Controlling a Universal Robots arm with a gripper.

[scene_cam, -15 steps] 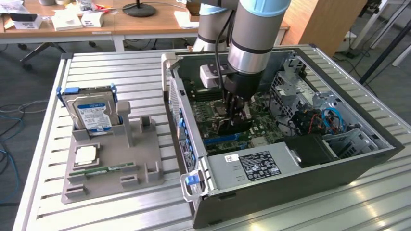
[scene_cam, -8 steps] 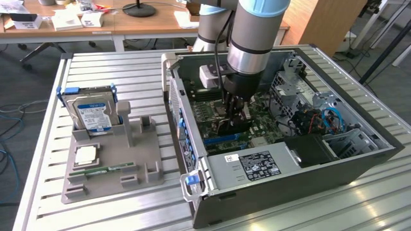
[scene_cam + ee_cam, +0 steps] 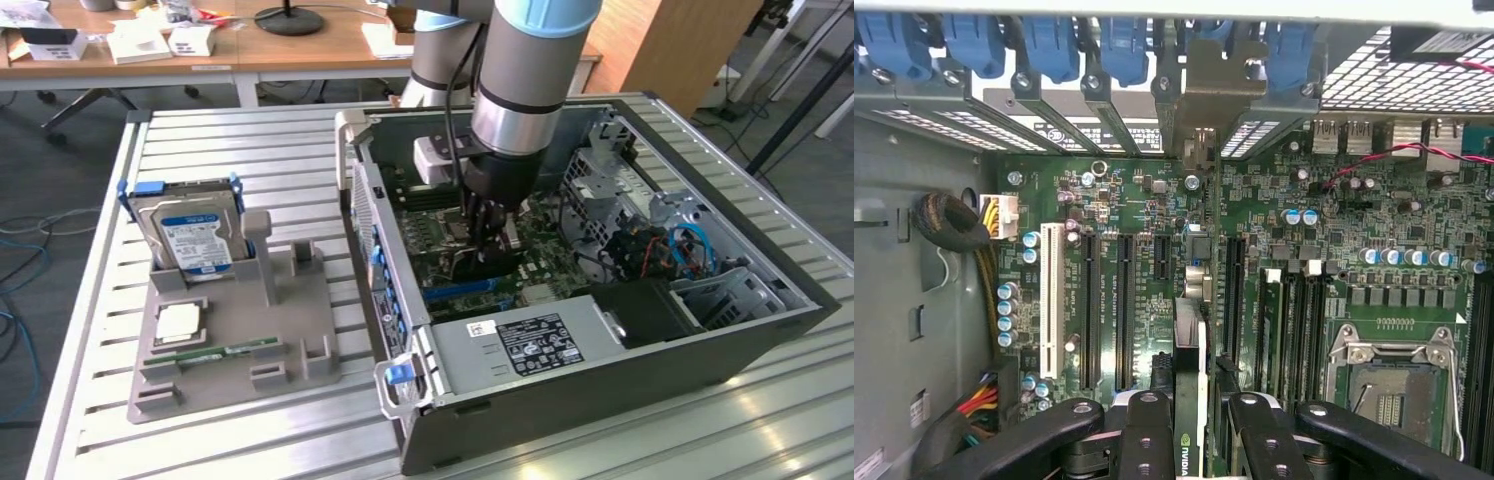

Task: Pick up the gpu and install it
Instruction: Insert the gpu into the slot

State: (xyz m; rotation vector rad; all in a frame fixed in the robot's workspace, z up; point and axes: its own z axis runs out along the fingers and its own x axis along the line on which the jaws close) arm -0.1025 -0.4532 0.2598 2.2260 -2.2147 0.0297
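Dark gpu [image 3: 1191, 340] clamped edge-on in gripper [image 3: 1196, 405]: pickup done. Card stands at a motherboard [image 3: 1104, 200] slot inside the case [image 3: 667, 365]; full seating unconfirmed.

Ribbed bare metal, dull sheen, for the table [image 3: 240, 140] under the computer case [image 3: 641, 390]. Matt dark painted metal outside the case, bare grey steel inside. Glossy green motherboard [image 3: 1134, 200] within it. Smooth blue plastic slot clips [image 3: 1049, 45]. Dull metal bracket on the gpu [image 3: 1194, 320]. Matt black gripper [image 3: 1199, 405]. Beside the case, matt grey plastic tray [image 3: 227, 330].
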